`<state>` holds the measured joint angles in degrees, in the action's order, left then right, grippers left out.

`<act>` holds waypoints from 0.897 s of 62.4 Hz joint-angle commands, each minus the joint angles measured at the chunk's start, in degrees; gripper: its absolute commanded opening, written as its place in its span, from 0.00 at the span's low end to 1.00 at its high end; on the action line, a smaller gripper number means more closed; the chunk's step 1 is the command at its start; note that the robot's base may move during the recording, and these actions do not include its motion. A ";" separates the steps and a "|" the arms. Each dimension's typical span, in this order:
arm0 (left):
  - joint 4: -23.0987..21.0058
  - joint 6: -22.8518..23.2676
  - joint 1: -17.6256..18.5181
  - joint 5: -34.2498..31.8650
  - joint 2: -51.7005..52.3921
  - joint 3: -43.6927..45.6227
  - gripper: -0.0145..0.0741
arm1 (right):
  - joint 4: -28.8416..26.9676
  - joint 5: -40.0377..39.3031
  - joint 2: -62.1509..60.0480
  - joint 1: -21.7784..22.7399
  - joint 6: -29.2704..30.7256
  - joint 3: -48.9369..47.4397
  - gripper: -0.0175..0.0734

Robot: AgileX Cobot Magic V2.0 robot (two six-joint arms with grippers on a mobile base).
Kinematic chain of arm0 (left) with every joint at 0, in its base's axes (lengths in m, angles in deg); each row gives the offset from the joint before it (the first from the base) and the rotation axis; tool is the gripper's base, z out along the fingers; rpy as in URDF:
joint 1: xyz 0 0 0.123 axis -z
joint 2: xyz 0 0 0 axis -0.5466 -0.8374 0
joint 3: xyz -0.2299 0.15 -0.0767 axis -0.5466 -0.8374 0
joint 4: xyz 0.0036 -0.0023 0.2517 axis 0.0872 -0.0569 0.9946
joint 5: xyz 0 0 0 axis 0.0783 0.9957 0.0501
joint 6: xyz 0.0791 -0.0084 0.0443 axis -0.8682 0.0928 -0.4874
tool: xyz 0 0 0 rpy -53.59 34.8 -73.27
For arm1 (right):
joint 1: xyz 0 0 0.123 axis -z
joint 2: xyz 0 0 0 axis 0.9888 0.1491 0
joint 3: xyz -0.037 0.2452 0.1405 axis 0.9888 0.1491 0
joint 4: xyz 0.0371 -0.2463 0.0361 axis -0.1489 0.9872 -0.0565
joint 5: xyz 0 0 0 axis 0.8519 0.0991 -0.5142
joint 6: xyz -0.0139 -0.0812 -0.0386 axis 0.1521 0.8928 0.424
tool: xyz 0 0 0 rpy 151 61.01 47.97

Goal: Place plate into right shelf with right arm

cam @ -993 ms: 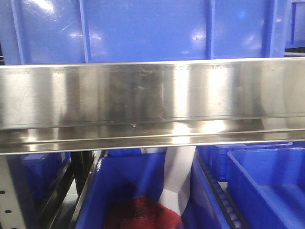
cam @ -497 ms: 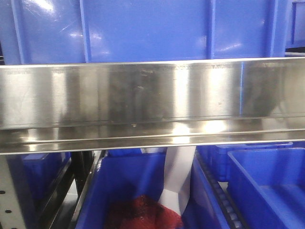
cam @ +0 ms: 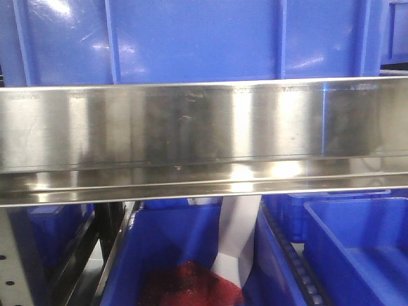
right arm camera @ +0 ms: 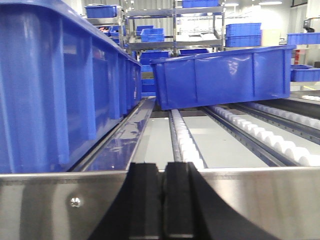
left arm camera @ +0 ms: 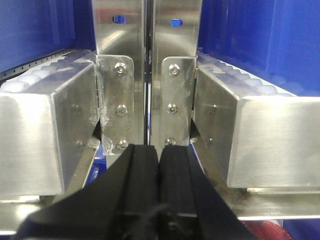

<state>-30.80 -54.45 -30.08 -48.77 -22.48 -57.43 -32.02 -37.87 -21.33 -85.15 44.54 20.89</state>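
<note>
Facing the right shelf (right arm camera: pixel 100 200), right hand (right arm camera: pixel 161 200) closed, empty.

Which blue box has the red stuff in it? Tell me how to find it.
Find the wide shiny steel rail crossing the front view. Just below it, left of centre, sits a blue bin. It alone holds a red heap; the bin to its right shows only blue inside.

Left gripper (left arm camera: pixel 159 165), black with two flat ribbed fingers (left arm camera: pixel 142 172): jaws pressed together, only a thin seam between the pads, nothing held; it points level and straight forward. Right gripper (right arm camera: pixel 160 186), same black two-finger build: fingers (right arm camera: pixel 145 200) likewise closed against each other and empty, also levelled forward. Neither arm shows in the front-facing view.
</note>
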 commanded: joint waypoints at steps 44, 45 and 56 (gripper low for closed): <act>-0.35 0.16 -0.06 -5.02 0.36 -0.57 0.11 | -0.48 -0.59 -1.82 0.40 0.69 0.37 0.25; -0.35 0.16 -0.06 -5.02 0.36 -0.57 0.11 | -0.22 -0.59 -1.82 0.40 0.69 0.37 0.25; -0.35 0.16 -0.06 -5.02 0.36 -0.57 0.11 | 2.34 -0.59 -1.82 0.40 0.69 0.37 0.25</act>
<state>-30.80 -54.45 -30.08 -48.77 -22.48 -57.43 -31.00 -33.78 -22.33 -85.00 44.70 21.55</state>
